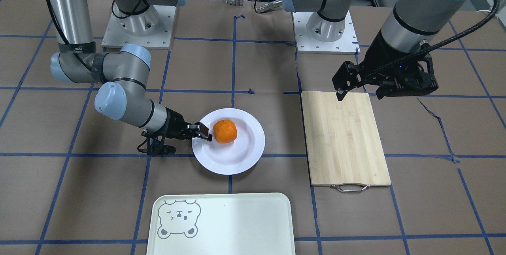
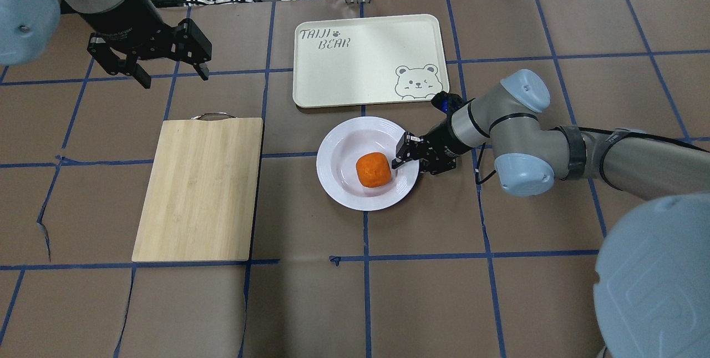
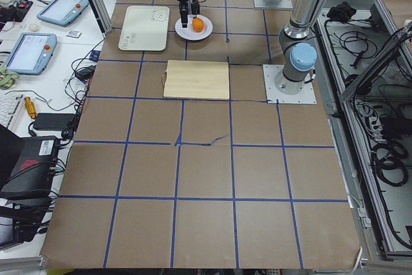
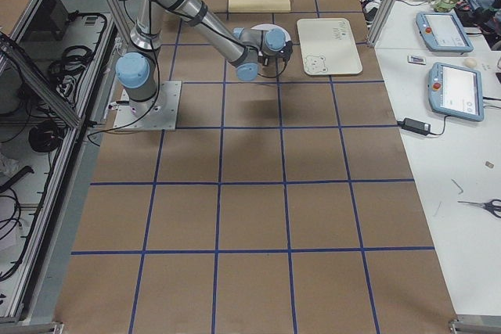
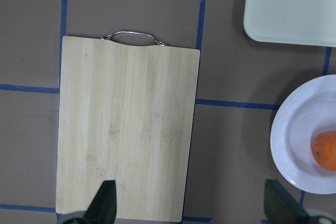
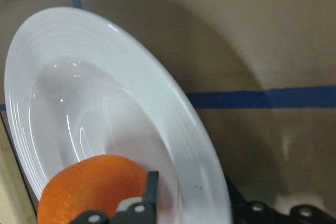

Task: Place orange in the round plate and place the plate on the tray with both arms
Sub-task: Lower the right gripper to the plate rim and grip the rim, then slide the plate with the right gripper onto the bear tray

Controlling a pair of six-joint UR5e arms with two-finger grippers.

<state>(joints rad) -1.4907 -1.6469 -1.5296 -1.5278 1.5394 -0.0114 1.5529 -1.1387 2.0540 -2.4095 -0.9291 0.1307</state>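
Observation:
The orange (image 1: 225, 131) rests in the well of the round plate (image 1: 245, 156), which lies flat on the table. My right gripper (image 1: 202, 133) comes in low from the side. One finger lies over the plate's rim (image 6: 131, 66) next to the orange (image 6: 89, 187), the other below the outer edge, and it is closing on the rim. My left gripper (image 1: 360, 95) hangs open and empty above the far end of the bamboo cutting board (image 1: 344, 136). The tray (image 1: 237, 223) with the bear face lies bare just beyond the plate (image 2: 338, 141).
The cutting board (image 2: 202, 186), with its metal handle toward the tray's side, lies on my left between the left gripper (image 2: 175, 79) and the plate. Blue tape lines grid the brown table. Cables and tablets sit beyond the table's far edge.

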